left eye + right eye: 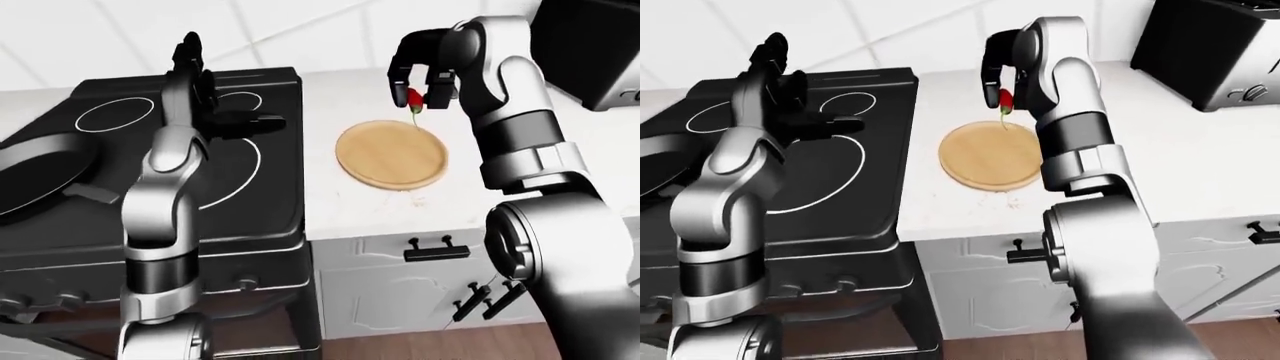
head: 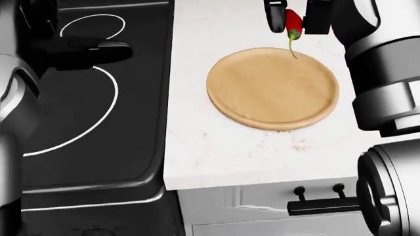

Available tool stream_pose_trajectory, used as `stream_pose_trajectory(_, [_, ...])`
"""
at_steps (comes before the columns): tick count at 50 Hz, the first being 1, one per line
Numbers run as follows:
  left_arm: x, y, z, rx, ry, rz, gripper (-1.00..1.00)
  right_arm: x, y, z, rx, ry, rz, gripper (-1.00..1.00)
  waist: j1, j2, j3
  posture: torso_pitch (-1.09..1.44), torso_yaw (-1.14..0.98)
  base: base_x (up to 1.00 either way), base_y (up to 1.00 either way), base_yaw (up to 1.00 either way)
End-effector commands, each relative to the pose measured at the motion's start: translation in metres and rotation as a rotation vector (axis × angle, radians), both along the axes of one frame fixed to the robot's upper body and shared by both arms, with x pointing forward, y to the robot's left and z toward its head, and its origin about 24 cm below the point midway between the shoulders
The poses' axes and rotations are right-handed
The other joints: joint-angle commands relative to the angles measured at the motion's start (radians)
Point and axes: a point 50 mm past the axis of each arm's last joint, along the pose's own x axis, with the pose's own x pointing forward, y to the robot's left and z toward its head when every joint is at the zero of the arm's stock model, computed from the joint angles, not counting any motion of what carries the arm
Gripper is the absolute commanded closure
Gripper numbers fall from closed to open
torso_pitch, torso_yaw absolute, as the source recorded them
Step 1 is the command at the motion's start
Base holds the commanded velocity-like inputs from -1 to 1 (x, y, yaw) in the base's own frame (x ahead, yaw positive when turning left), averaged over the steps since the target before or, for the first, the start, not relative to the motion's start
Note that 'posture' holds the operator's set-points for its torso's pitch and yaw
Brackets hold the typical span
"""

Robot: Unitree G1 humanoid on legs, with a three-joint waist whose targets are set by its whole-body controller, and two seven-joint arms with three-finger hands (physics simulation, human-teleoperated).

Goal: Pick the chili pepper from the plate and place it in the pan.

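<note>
White counter, wooden plate – chili pepper pinched in right robot hand, above plate's top edge

Silver-grey humanoid arms, black joints.
Glossy metallic cylindrical segments, black bands between; black right hand upper centre, left hand black too.
</note>
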Motion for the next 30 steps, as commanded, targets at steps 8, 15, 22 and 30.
stream_pose_trajectory(8, [-0.0044, 0.0021, 0.0184, 0.004, -0.085, 0.007, -1.00, -0.0056, 0.0037, 0.0244, 0.006, -0.086, 0.016, 1.00, -0.006, -0.003, -0.039, 0.00, 0.00, -0.12, 0.00, 0.00])
stream_pose_trajectory(15, [-0.0042, 0.0021, 0.0183, 0.004, -0.085, 0.007, -1.00, -0.0059, 0.0028, 0.0255, 0.003, -0.087, 0.017, 1.00, 0.021, -0.095, -0.006, 0.00, 0.00, 0.00, 0.00, 0.00])
stream_pose_trajectory(22, [-0.0042, 0.0028, 0.0185, 0.003, -0.086, 0.009, -1.00, -0.0055, 0.0034, 0.0245, 0.007, -0.084, 0.017, 1.00, -0.003, -0.046, -0.006, 0.00, 0.00, 0.00, 0.00, 0.00])
stream_pose_trajectory(30, [-0.0046, 0.0027, 0.0197, 0.003, -0.089, 0.011, -1.00, -0.0054, 0.0020, 0.0247, 0.010, -0.088, 0.010, 1.00, -0.015, -0.026, -0.004, 0.00, 0.00, 0.00, 0.04, 0.00])
